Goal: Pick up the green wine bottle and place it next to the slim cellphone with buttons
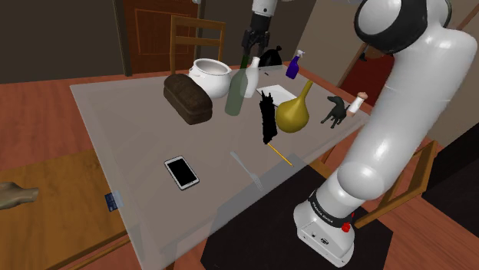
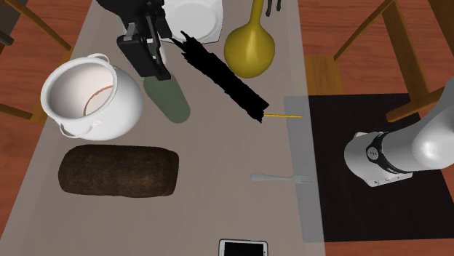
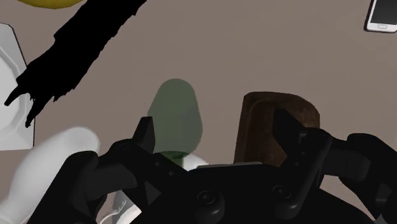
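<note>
With the grasp not yet made, the hand (image 1: 254,49) hovers wide open over the green wine bottle (image 1: 237,93) toward the desk's (image 1: 130,138) far edge, so the next move probably calls for descending and clamping its neck.

On the desk (image 1: 115,130), the wine bottle (image 1: 236,93) stands between the bread loaf (image 1: 186,97) and the gourd vase (image 1: 292,112); the cellphone (image 1: 181,172) lies well apart, before the loaf.

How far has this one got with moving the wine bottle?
Done: only the approach. In hand: the open pincer hangs over the neck of the green bottle, which stands upright with the fingers not clasping it. Left: grasp, lift, carry it over and set it beside the cellphone.
</note>
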### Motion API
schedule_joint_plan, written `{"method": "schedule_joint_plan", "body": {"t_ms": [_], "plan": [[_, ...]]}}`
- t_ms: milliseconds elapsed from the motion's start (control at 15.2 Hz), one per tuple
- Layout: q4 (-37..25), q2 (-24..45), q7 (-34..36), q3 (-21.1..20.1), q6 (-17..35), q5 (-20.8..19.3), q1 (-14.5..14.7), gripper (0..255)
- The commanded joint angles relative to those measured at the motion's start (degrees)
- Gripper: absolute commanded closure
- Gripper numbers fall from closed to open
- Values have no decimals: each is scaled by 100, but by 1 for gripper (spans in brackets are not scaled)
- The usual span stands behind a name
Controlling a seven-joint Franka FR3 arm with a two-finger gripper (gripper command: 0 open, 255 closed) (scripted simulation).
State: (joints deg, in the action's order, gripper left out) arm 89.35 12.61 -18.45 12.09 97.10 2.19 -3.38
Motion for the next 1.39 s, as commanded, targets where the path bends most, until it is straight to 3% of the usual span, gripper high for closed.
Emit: {"method": "schedule_joint_plan", "body": {"t_ms": [0, 330, 792, 1320], "plan": [[-710, 554, -97, 19, -181, 59, -81, 0], [-2607, 1921, -272, 18, -755, 195, -352, 0], [-1754, 1753, -277, 20, -71, 171, -293, 0], [-1756, 1753, -278, 20, -72, 171, -294, 0]]}}
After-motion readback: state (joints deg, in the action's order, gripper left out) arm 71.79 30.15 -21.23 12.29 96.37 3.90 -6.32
